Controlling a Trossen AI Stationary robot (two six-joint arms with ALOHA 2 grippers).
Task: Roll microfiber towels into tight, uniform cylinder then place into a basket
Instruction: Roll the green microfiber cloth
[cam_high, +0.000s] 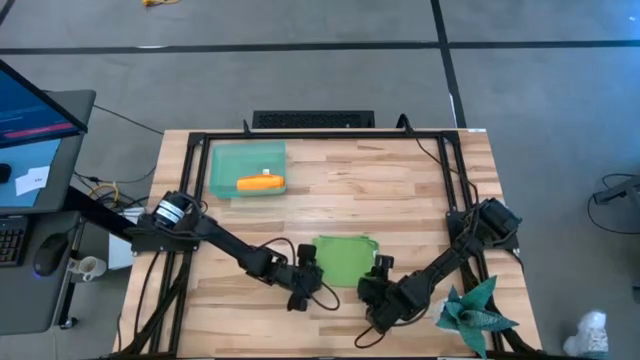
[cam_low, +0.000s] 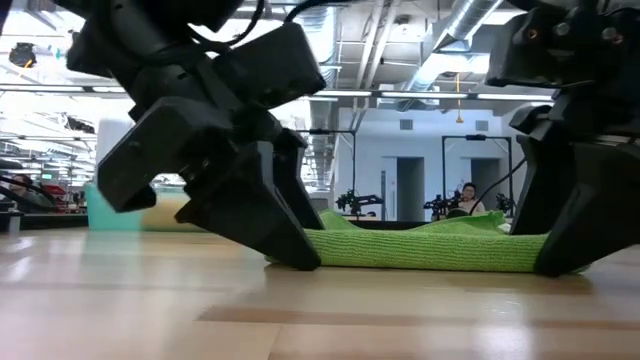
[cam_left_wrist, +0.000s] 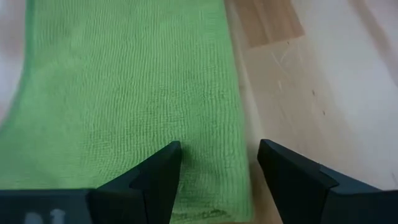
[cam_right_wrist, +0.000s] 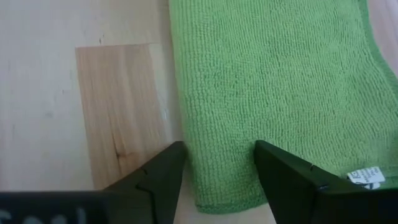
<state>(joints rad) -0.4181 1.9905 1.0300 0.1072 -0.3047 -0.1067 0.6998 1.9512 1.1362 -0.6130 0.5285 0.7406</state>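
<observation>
Green towel (cam_high: 345, 259) flat (orange roll (cam_high: 260, 183) crosswise).

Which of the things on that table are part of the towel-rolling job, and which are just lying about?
Part of the job:
- green towel, flat between both arms
- orange towel, already rolled, in the basket
- basket
- left tool and right tool, open at the green towel's near corners

Lying about:
- spiky teal star

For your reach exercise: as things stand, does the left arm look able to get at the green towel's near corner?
Probably yes. The left pincer is open and straddles the green towel at its edge on bare table, nothing in the way.
</observation>
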